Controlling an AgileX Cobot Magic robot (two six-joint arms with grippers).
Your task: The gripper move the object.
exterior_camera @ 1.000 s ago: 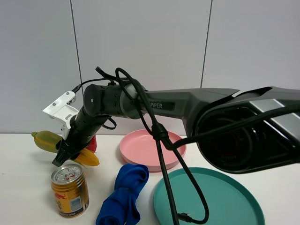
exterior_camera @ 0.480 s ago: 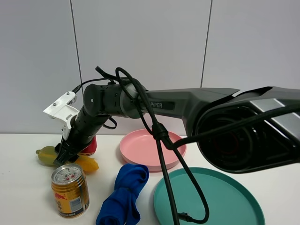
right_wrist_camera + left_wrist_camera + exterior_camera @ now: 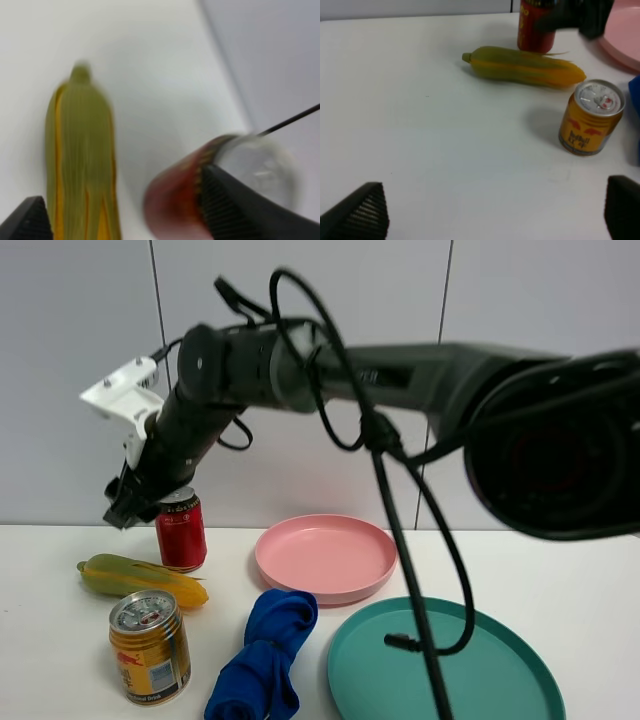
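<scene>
A green and yellow corn cob (image 3: 140, 577) lies on the white table at the left, in front of a red can (image 3: 181, 530). My right gripper (image 3: 122, 510) has reached across and hangs open and empty above the corn's far end, beside the red can's top. In the right wrist view the corn (image 3: 80, 160) and the blurred red can (image 3: 172, 200) lie below its spread fingers (image 3: 235, 200). My left gripper (image 3: 490, 220) is open over bare table, with the corn (image 3: 525, 66) well ahead of it.
A gold can (image 3: 150, 645) stands in front of the corn. A blue cloth (image 3: 265, 650) lies to its right. A pink plate (image 3: 272, 565) sits behind the cloth and a teal plate (image 3: 440, 670) at the front right. A black cable hangs over the teal plate.
The right gripper lowered the corn to the table, let go of it, and rose clear. The corn now lies flat on the table.
</scene>
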